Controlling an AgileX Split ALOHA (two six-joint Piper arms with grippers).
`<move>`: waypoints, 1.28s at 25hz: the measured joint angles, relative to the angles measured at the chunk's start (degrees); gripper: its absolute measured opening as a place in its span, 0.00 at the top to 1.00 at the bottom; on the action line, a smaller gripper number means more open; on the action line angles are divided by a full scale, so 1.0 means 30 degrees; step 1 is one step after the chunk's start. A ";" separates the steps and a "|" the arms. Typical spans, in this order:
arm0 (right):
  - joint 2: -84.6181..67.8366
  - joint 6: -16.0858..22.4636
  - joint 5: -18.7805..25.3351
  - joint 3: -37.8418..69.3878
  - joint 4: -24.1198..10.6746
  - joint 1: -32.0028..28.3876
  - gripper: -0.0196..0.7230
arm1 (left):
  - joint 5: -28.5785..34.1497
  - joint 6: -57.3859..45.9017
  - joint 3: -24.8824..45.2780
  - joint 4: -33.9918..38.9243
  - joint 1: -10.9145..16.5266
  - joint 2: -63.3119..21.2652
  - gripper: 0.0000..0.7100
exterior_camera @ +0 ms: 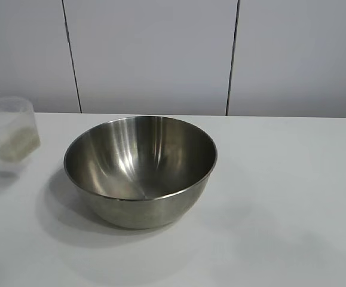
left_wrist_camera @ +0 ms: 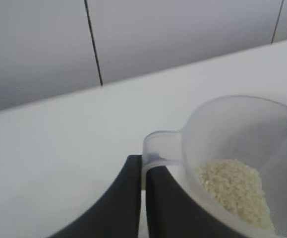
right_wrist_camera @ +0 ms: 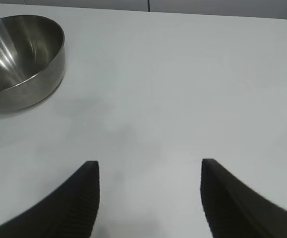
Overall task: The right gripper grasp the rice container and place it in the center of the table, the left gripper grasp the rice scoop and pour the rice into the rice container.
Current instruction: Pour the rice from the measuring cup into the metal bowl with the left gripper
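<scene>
Gripping the flat tab handle of the small translucent plastic rice scoop (left_wrist_camera: 232, 163) between its two closed black fingers, the left hand (left_wrist_camera: 142, 198) held the cup off the plain white bench (exterior_camera: 280, 197), at the far left of the exterior view, where only a sliver of the hand showed at the frame's edge. We judged the pinch on the handle sensible, since it left the rim and pouring lip free for tipping. The off-white grains of uncooked rice (left_wrist_camera: 235, 191) lay heaped in the low side of the cup, which stood close to upright, so nothing was spilling yet. The large round stainless-steel rice container (exterior_camera: 140, 170) sat on the bench near the middle, just beside the scoop yet apart from it, its hollow shiny and empty as far as we could see; we took the placing step as done and the pour as still ahead. The right hand (right_wrist_camera: 149, 188) hovered over bare bench, well apart from the bowl, its wedge-shaped fingers spread wide and holding nothing, which kept it clear of the pouring path. The bench surface was smooth and matte, with soft shadows under bowl and cup. Behind it stood pale grey wall panels (exterior_camera: 155, 54) divided by thin dark vertical seams.
</scene>
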 joint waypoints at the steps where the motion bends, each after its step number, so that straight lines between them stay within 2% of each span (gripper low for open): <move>1: 0.0000 0.0000 0.0000 0.0000 0.0000 0.0000 0.42 | 0.0972 0.0247 -0.0041 0.0046 -0.0684 -0.1103 0.98; 3: 0.0000 0.0000 0.0000 0.0000 0.0000 0.0000 0.42 | 0.3367 0.0912 -0.0233 0.0091 -0.2082 -0.3015 0.98; 6: 0.0000 0.0000 0.0000 0.0000 0.0000 0.0000 0.42 | 0.7120 0.2793 -0.0926 0.0151 -0.4640 -0.4842 0.98; 10: 0.0000 0.0000 0.0000 0.0000 0.0000 0.0000 0.42 | 1.2171 0.7251 -0.2355 -0.1368 -0.7990 -0.5445 0.98; 13: 0.0000 0.0000 0.0000 0.0000 0.0000 0.0000 0.42 | 1.4691 1.1641 -0.3442 -0.3667 -0.9853 -0.5445 0.98; 15: 0.0000 0.0000 0.0000 0.0000 0.0000 0.0000 0.42 | 1.5503 1.4792 -0.4006 -0.5094 -1.0656 -0.5445 0.98; 19: 0.0000 0.0000 0.0000 0.0000 0.0000 0.0000 0.42 | 1.6016 2.1168 -0.4828 -0.7445 -1.1844 -0.5445 0.98; 23: 0.0000 0.0000 0.0000 0.0000 0.0000 0.0000 0.42 | 1.5850 2.5764 -0.5292 -0.8299 -1.2325 -0.5445 0.98; 27: 0.0000 0.0000 0.0000 0.0000 0.0000 0.0000 0.42 | 1.4992 2.8396 -0.5643 -0.8402 -1.2347 -0.4857 0.98; 32: 0.0000 0.0000 0.0000 0.0000 0.0000 0.0000 0.42 | 1.3964 3.0048 -0.6286 -0.8478 -1.2572 -0.2949 0.99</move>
